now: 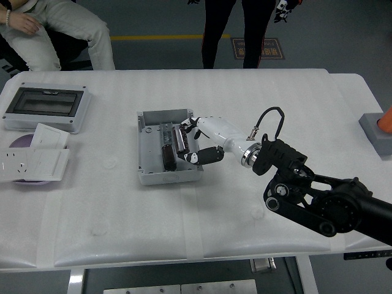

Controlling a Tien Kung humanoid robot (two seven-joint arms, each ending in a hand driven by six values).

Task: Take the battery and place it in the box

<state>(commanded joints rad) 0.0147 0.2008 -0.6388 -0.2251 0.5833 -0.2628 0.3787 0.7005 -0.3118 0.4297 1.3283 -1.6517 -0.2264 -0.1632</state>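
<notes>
White padded sheeting covers the table (245, 98), which fills most of the frame; grey floor with a yellow line runs along the top edge.

Right arm (318, 199): enters from the lower right of the frame and extends toward the centre. Its white hand (199, 144) is over the right-hand part of the grey box (168, 147), which sits open just left of the frame centre.

Right hand state: fingers (208, 156) curled around the battery (181, 140), gripping it between thumb and fingers.

Battery: a dark, elongated block held at the right interior side of the box. Its long axis runs roughly from the top of the frame toward the bottom, parallel to the long side of the box. Whether it touches the box floor cannot be determined.

Box interior: a second dark, elongated component (167, 153) lies along the centre line, just left of the held battery, with the same top-to-bottom orientation.

Other items:
- Grey enclosure (46, 108) with a dark window, upper left of the frame.
- White socket plates (33, 159) below it at the left edge.
- Grey block (376, 131) at the right edge of the frame.

Persons: one seated at the upper left corner, one standing at top centre; legs and hands are visible.
</notes>
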